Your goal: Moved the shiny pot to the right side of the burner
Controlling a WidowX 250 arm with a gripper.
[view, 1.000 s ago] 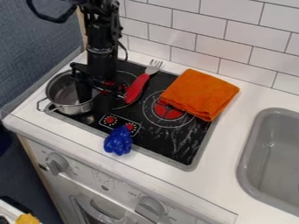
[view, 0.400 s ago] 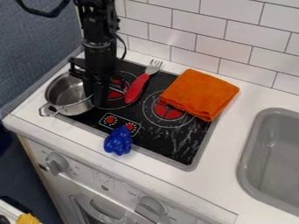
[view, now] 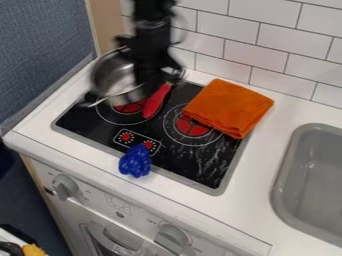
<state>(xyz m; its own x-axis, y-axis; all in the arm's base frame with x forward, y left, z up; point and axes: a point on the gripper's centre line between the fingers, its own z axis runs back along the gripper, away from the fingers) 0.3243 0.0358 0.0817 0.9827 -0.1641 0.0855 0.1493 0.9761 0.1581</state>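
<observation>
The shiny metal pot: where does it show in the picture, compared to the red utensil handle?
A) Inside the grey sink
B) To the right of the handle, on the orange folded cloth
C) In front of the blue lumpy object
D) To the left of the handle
D: the shiny metal pot shows left of the red utensil handle, whereas the orange folded cloth is to the handle's right.
</observation>
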